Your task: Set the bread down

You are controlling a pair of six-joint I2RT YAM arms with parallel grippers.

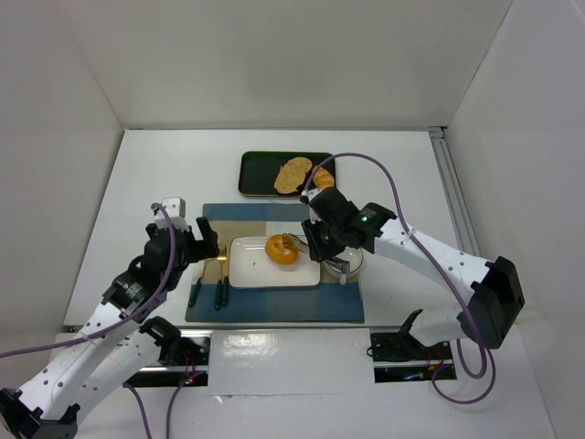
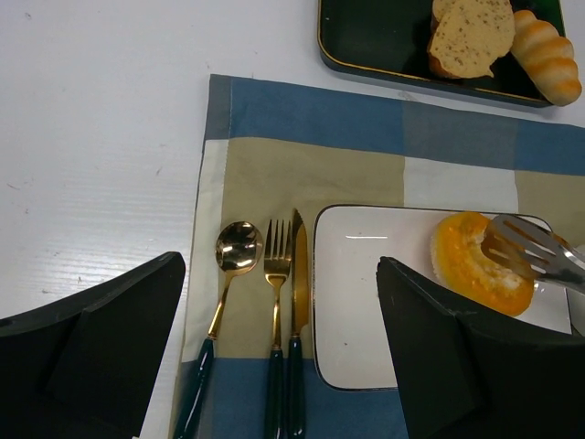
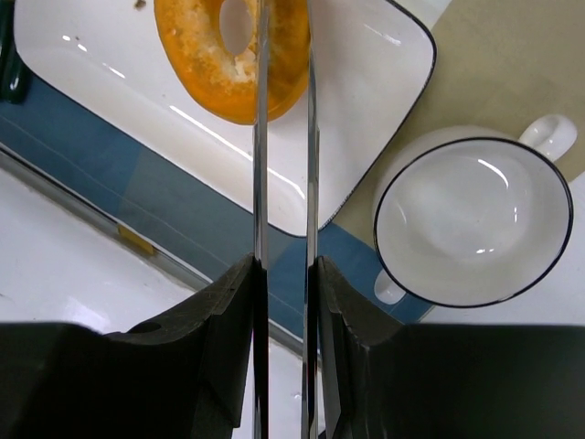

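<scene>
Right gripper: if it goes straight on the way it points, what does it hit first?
The doughnut on the white plate: the tongs held in the right gripper reach over it. Whether they touch it is unclear.

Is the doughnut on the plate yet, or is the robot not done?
Nearly done. The orange-glazed ring doughnut looks to rest on the white rectangular plate. The right gripper grips thin metal tongs whose tips are at the doughnut. Left to do: let go and pull the tongs away.
</scene>
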